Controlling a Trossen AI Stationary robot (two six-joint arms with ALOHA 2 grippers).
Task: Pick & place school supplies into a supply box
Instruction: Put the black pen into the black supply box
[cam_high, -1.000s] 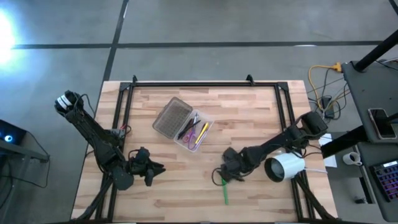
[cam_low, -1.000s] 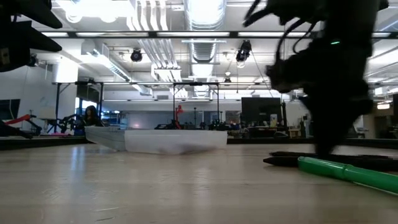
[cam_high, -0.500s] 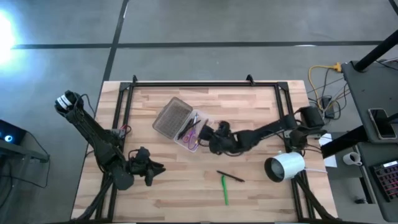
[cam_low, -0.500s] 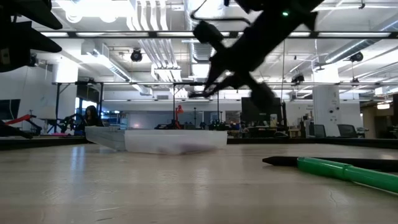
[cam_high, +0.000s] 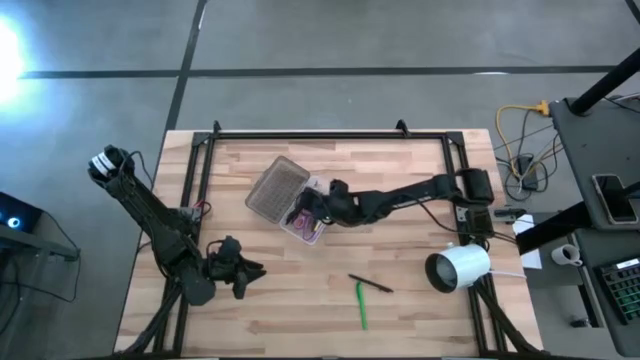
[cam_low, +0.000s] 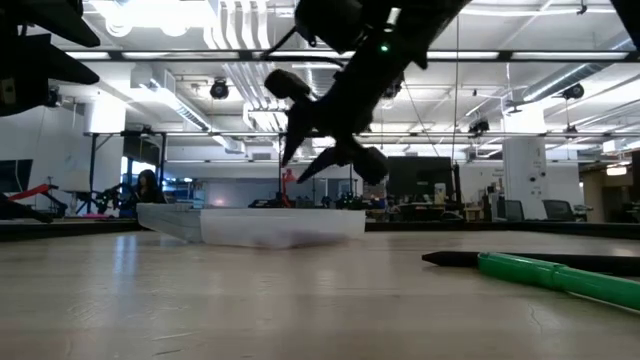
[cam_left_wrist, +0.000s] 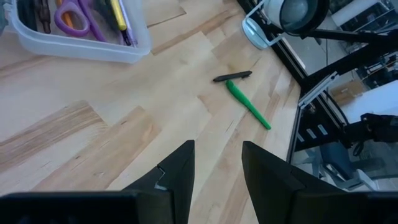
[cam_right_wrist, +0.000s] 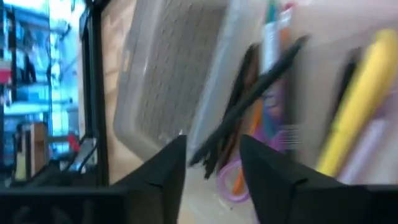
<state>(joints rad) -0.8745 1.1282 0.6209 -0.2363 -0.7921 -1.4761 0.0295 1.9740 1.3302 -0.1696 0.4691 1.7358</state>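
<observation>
The right gripper (cam_high: 312, 205) hangs over the clear half of the supply box (cam_high: 294, 199), jaws spread, with a black pen (cam_right_wrist: 252, 99) in the air just beyond its tips, apparently dropping. My worry is that the pen lands across the scissors (cam_left_wrist: 76, 15) or the rim and rolls onto the desk (cam_high: 400, 170). A green marker (cam_high: 362, 305) and another black pen (cam_high: 370, 283) lie well in front, to the right. The left gripper (cam_high: 243, 272) waits far off, jaws spread.

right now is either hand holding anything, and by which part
Nothing, as far as shows. The right hand is open above the supply box, with a black pen beyond its fingertips, ungripped. The left hand is open and empty.
</observation>
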